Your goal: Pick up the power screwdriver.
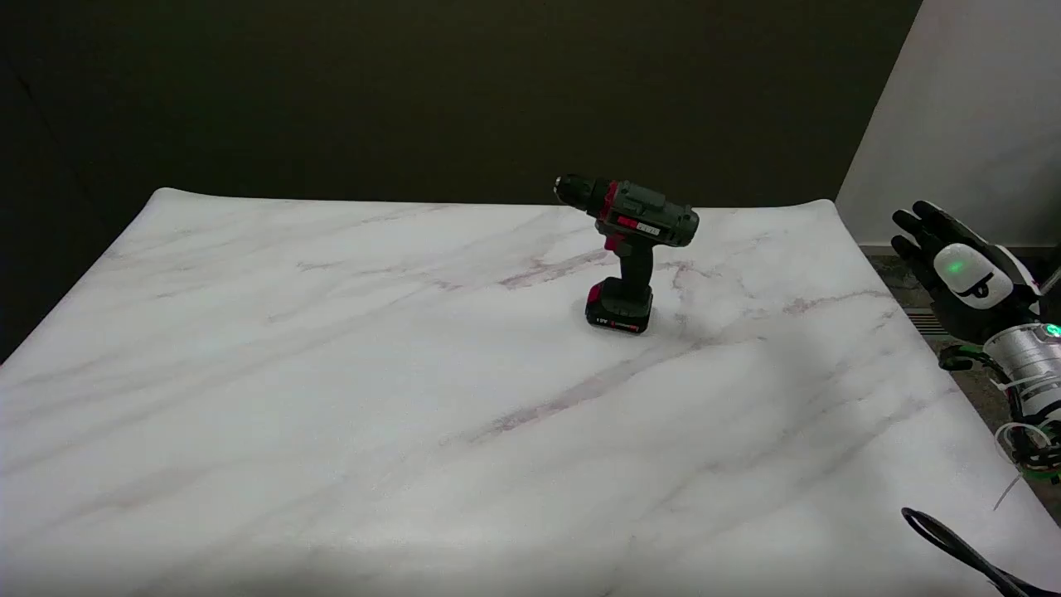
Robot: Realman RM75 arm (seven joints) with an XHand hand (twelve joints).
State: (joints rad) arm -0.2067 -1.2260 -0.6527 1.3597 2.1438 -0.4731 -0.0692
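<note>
The power screwdriver [627, 253] stands up on its flat battery foot on the white marble worktop [331, 373]. Its dark green body sits on top of a thin handle, and its nose points away from the fingers. A red trigger shows just under the body.

The right hand [966, 278] is up in the air past the worktop's edge. Its fingers [916, 224] are stretched out and a bit apart, and they hold nothing. They point up and toward the tool. The tool is well apart from the fingertips, out in front of them and lower down. Nothing lies between the fingers and the tool. A black cable loop [953, 543] lies on the worktop well behind and below the fingers.

The pick-up has not started yet, I think. The hand must first cross over and come down to the handle.

What could go wrong? The tool looks heavy on top and stands on a small foot. If the fingers bump the body first, it may tip over. If the fingers close too high, they may press the red trigger and make the nose spin. If they only pinch the thin handle loosely, the heavy top may swing and slip out.
</note>
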